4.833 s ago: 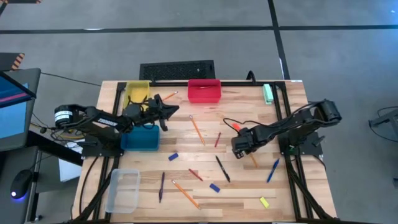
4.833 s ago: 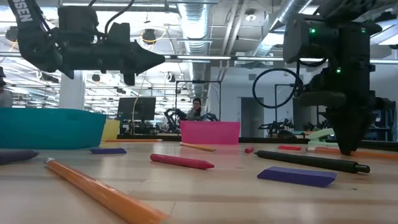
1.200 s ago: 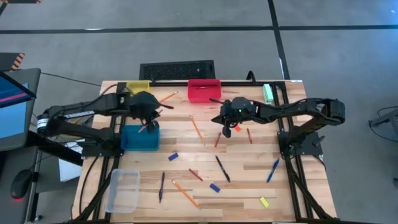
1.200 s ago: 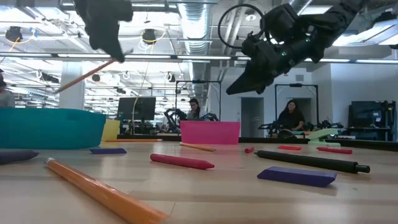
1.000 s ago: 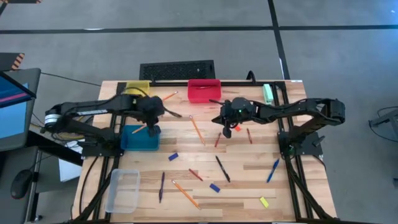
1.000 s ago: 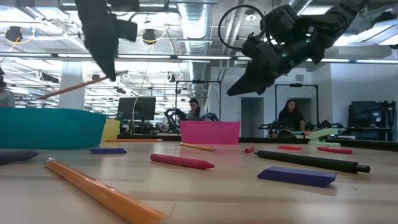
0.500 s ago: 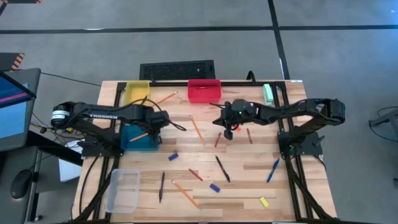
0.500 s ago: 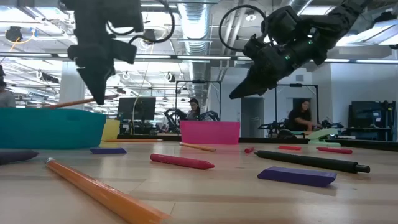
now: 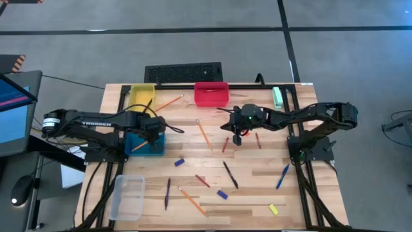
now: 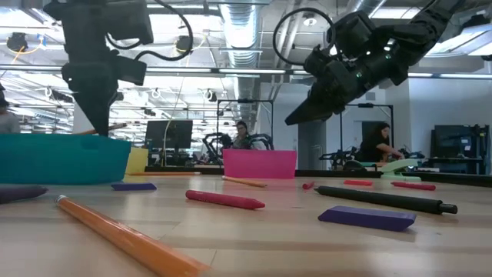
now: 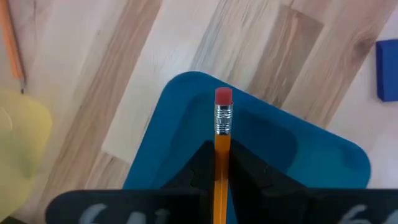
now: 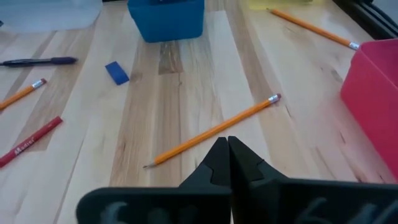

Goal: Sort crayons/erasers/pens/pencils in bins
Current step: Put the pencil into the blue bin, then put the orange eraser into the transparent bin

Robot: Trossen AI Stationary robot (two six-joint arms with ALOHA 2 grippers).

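Left gripper (image 11: 221,163), clamped on a pencil (image 11: 222,127), has dropped over the teal bin (image 9: 145,143). Right gripper (image 9: 238,138), jaws together and empty, has moved toward eleven o'clock.

My left gripper (image 11: 221,163) is black, and the pencil (image 11: 222,155) in it is orange with a silver band and a pinkish-red rubber tip. The bin (image 11: 292,155) under it is teal-blue. The table (image 9: 257,187) is pale wood in light and darker planks. Other bins are yellow (image 9: 141,95), red (image 9: 211,94) and clear (image 9: 127,196). Another orange pencil (image 12: 214,130) lies before my black right gripper (image 12: 228,152). I see a blue eraser (image 12: 116,72), a dark-red crayon (image 12: 30,142) with what may be black lettering, and a dark purple pen (image 12: 37,61).
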